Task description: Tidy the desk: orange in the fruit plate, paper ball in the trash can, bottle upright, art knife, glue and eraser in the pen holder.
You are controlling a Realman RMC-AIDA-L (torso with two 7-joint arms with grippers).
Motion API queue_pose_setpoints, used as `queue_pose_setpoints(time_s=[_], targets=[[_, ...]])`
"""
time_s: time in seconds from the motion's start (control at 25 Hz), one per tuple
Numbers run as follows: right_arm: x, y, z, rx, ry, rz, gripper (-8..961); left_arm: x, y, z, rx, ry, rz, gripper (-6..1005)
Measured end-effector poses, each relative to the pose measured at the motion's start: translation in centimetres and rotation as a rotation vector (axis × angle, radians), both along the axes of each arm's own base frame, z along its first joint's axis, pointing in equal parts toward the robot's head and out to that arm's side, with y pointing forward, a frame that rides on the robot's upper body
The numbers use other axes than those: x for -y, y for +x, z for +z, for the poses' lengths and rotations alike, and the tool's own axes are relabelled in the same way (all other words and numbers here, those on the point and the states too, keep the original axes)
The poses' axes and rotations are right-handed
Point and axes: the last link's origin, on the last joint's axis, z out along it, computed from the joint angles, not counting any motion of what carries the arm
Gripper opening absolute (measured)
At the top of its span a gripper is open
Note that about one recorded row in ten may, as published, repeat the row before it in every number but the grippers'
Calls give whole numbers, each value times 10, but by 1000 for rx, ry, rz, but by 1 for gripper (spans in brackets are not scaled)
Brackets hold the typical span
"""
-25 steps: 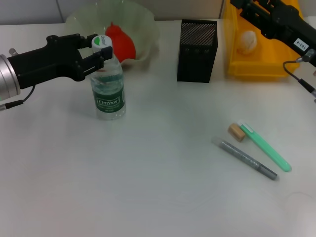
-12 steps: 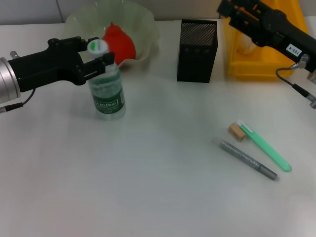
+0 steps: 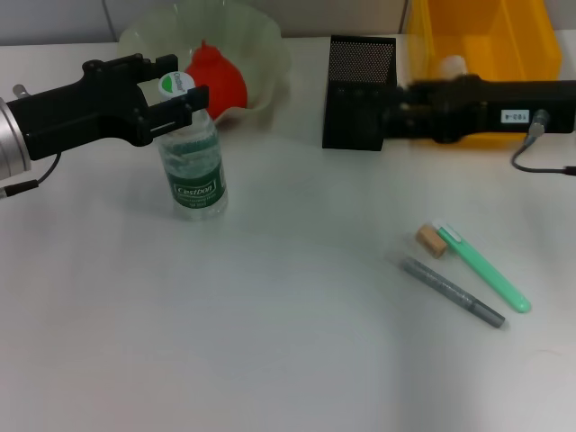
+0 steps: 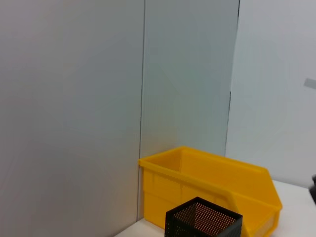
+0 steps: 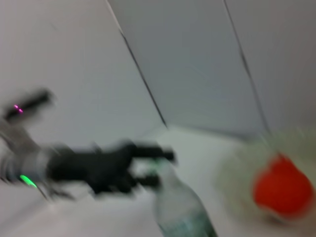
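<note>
Head view: you see the bottle standing upright on the tabletop, in front of the fruit plate.
Left tool: its fingers sit either side of the bottle's white-and-green cap, with a sliver of gap on each side; it looks slightly open and no longer gripping, though you cannot be sure from here.
Right tool: it stretches high across the front of the trash can with its tip by the pen holder; motion blur hides the fingers, so you cannot tell how they stand or whether they carry anything.
Orange: it lies in the fruit plate, behind the bottle.
Paper ball: a white lump shows inside the trash can, just above the right arm.
Loose items: the eraser, the green art knife and the grey glue stick lie close together on the tabletop, well apart from the pen holder.
Step in hand: judging by this, the bottle step is ending and the pen holder items remain.
Next move: lift the left tool straight up and off the cap so the bottle is not tipped, then bring the right tool down over one of the three small items.
</note>
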Motion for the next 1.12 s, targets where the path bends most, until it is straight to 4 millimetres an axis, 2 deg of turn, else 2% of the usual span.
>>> queue_pose_setpoints(time_s=[0.12,0.16,0.4,0.6,0.92,1.12], targets=[[-3,-3,14,214,-27,-160,705,-1,1,0,4,4,2,599],[-3,-3,14,214,-27,-160,705,-1,1,0,4,4,2,599],[-4,4,17,462,-80,-349,703,-4,3,2,8,15,2,600],[-4,18,20,561,-66,-445,702,-6,3,4,12,21,5,601],[4,30,19,628,-111,-488,696,-9,4,6,12,33,4,599],[10,38,9,697,-163,-508,691,-10,4,6,6,41,7,597]])
